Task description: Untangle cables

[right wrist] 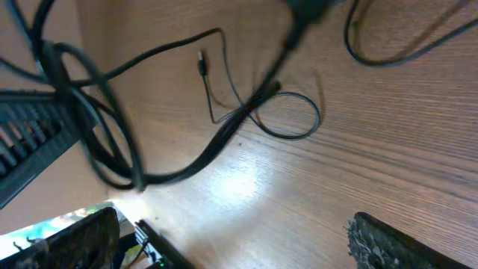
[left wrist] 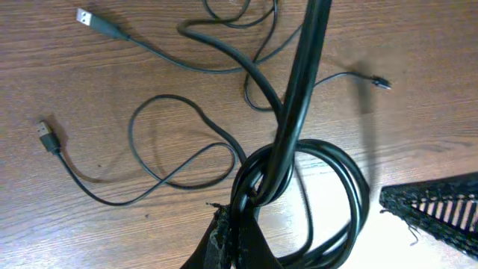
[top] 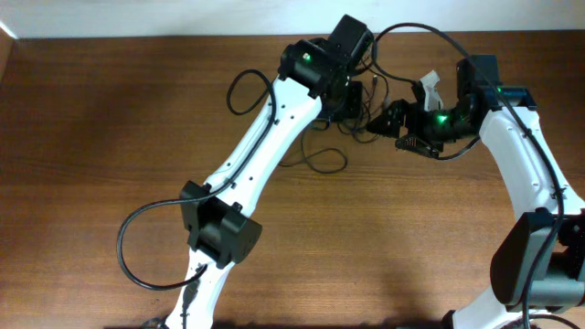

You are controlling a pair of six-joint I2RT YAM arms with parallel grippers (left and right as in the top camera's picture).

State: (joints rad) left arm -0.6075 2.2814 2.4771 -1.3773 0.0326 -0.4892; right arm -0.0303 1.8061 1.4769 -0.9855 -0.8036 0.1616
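Left gripper (left wrist: 239,239): clenched, apparently pinching a coiled bundle of the cables (left wrist: 299,97).
Right gripper (right wrist: 235,237): spread wide, empty, just right of the tangle.
Tangle location: far centre of table (top: 91,137), loose loops trailing nearer.

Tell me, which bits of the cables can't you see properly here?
Overhead: where the left gripper pinches the cables is hidden under the left arm.
Left wrist: the coil runs off the bottom edge.
Right wrist: blur smears the cables where they cross; which lies on top, cannot tell.
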